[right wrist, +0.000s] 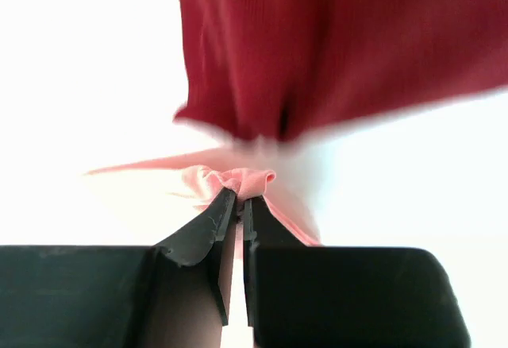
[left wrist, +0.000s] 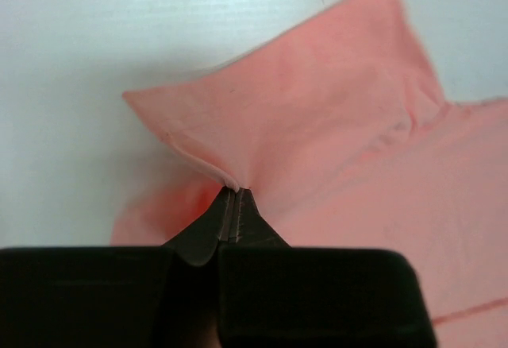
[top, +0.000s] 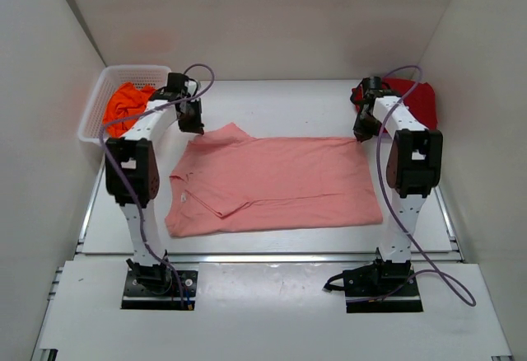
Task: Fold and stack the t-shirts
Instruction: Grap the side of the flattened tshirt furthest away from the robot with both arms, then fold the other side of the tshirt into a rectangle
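The salmon-pink t-shirt (top: 280, 180) lies spread across the table's middle, collar to the left. My left gripper (top: 193, 124) is shut on the shirt's far left sleeve (left wrist: 302, 117) and lifts the cloth into a peak. My right gripper (top: 363, 133) is shut on the shirt's far right corner, bunched at the fingertips (right wrist: 246, 179). The dark red t-shirt (top: 412, 97) lies folded at the far right, just beyond my right gripper; it also shows in the right wrist view (right wrist: 349, 46). The bright orange t-shirt (top: 126, 104) lies crumpled in the basket.
A white lattice basket (top: 92, 122) stands at the far left against the white side wall. White walls enclose the table on the left, right and back. The arm bases sit at the near edge.
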`<act>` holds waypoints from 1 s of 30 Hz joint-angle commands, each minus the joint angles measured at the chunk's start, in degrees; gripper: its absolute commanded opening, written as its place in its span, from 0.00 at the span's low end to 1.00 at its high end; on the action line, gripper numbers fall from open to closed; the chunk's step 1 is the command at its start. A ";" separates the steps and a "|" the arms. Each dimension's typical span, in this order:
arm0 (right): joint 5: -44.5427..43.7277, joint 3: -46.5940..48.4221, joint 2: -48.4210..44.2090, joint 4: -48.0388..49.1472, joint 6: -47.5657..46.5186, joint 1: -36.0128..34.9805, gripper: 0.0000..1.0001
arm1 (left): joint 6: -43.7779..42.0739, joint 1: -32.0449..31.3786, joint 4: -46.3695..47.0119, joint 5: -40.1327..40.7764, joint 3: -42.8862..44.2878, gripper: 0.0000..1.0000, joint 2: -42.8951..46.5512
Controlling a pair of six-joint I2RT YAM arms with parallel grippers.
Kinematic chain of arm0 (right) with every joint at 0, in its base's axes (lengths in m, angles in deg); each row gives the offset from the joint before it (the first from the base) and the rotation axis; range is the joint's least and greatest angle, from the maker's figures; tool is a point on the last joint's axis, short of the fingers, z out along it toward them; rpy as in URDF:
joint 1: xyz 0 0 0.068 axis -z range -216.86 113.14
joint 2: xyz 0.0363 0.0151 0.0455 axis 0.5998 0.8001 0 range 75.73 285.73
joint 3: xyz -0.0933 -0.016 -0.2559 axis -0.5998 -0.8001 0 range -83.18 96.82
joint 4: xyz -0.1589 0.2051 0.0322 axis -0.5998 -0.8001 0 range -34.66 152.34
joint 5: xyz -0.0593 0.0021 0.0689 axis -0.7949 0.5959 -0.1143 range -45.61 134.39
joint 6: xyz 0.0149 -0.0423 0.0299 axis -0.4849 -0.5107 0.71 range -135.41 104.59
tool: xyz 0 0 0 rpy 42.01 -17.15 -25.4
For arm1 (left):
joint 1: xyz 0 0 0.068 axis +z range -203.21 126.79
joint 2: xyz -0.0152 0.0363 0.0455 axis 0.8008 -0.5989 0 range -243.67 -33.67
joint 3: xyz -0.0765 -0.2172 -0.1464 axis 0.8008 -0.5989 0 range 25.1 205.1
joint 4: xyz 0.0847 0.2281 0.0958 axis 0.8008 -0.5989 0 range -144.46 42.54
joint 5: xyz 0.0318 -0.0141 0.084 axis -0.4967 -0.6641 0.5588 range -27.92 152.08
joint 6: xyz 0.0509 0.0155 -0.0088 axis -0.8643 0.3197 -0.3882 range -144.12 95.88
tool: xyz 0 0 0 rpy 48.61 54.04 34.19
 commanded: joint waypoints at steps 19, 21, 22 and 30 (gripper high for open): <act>0.76 -34.01 -25.89 13.15 -1.16 2.84 0.00 | 2.65 -1.10 4.33 4.76 -41.30 0.00 42.03; 0.58 -35.16 -27.64 13.15 -1.08 3.63 0.00 | 3.00 -1.10 3.71 4.75 -41.84 0.00 43.61; 0.32 -35.34 -28.43 12.63 -1.68 3.72 0.00 | 3.09 -1.19 3.36 4.67 -42.27 0.00 43.79; 0.68 -39.12 -31.51 12.71 -1.60 3.46 0.00 | 3.26 -1.27 2.56 4.40 -45.79 0.00 46.61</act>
